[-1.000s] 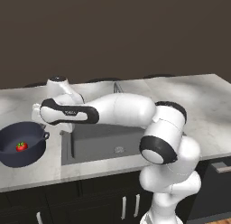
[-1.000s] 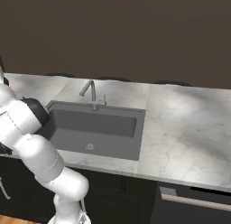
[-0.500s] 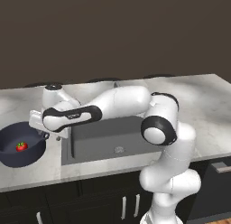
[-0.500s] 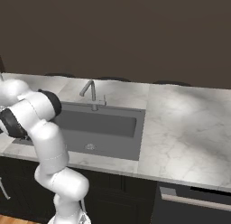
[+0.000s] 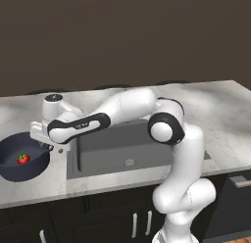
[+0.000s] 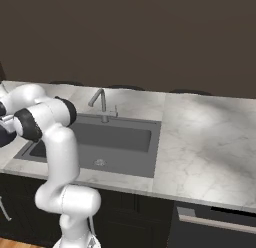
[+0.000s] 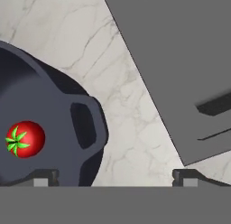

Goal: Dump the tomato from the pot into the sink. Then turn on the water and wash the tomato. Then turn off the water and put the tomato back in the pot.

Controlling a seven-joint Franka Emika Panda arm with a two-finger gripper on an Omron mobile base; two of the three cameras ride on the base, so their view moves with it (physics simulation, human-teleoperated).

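Note:
The dark blue-grey pot (image 5: 19, 163) stands on the marble counter left of the sink (image 5: 122, 146). The small red tomato (image 5: 23, 159) lies inside it. In the hand view the tomato (image 7: 25, 138) rests on the floor of the pot (image 7: 49, 105), whose loop handle (image 7: 85, 126) points toward the sink (image 7: 180, 60). My gripper (image 5: 47, 146) hangs just above the pot's right rim. In the hand view the gripper (image 7: 116, 177) is open with nothing between its fingers, spanning the handle and the counter strip beside the sink.
A thin metal faucet (image 6: 100, 101) rises at the back rim of the sink (image 6: 110, 142). Marble counter (image 6: 205, 137) stretches to the sink's right. A dark wall runs behind the counter, and dark cabinets stand below it.
The arm has swung lower and further left, bringing the hand down toward the pot's right rim. The jaws stayed open. The pot and tomato have not moved.

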